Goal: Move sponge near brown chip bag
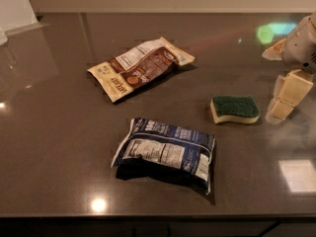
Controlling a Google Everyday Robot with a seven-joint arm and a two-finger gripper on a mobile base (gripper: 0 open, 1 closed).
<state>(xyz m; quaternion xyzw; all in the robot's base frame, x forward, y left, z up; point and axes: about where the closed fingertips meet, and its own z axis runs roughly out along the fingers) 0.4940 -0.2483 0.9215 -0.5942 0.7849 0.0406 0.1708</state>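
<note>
The sponge [235, 109], dark green on top over pale cream foam, lies flat on the dark counter at the right. The brown chip bag [139, 67], brown in the middle with cream-yellow ends and a white label, lies flat at the upper middle, well to the left of the sponge. My gripper [286, 100] hangs at the right edge of the view, its cream fingers [291, 94] pointing down just right of the sponge and apart from it. It holds nothing.
A dark blue and white bag [165, 151] lies in front of the sponge, toward the counter's near edge [148, 215]. A pale wall runs along the back, and a white object [15, 6] stands at the far left corner.
</note>
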